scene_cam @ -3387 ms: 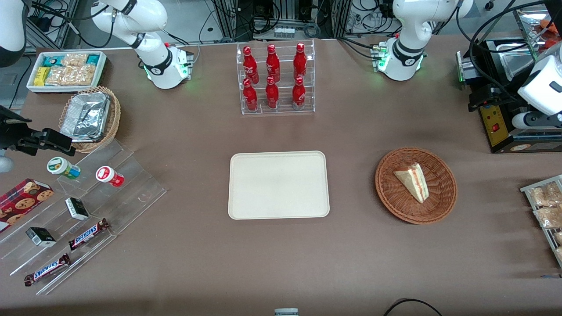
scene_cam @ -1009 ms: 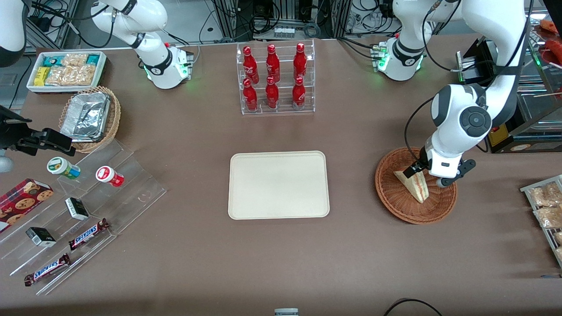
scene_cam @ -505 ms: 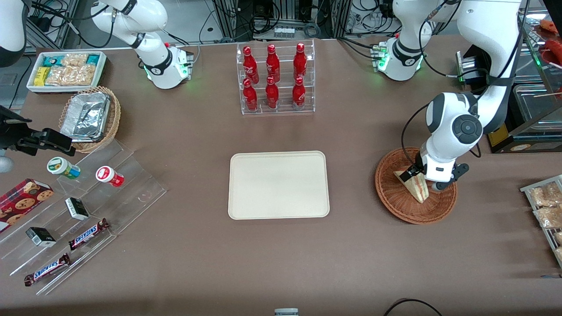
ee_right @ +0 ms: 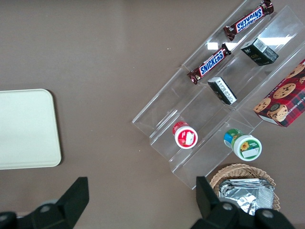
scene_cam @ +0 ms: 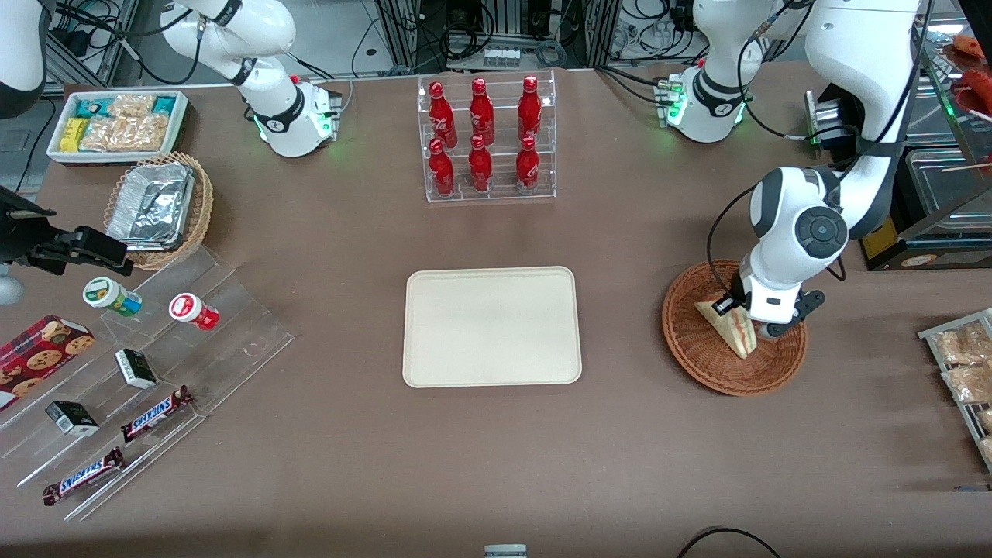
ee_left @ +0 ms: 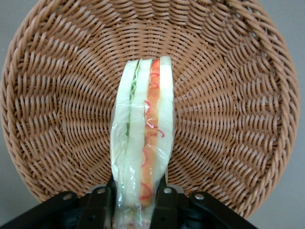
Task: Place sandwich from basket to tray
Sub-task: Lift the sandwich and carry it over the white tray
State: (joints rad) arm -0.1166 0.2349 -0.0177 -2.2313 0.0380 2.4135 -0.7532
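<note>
The gripper [ee_left: 138,200] is down in the basket [scene_cam: 701,360], its fingers [ee_left: 101,205] set on either flat face of the sandwich [ee_left: 142,143] and seemingly closed on its wide end; the wedge rests on the weave, its tip pointing away from the gripper. Best to squeeze only lightly, since the bread is soft and the wrap slippery. Then lift straight up clear of the rim before carrying it sideways to the tray [scene_cam: 491,326], well apart on the counter [scene_cam: 496,449].

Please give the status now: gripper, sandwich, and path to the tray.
Gripper down in basket, fingers astride sandwich. Sandwich not lifted. Tray bare, nothing between.
</note>
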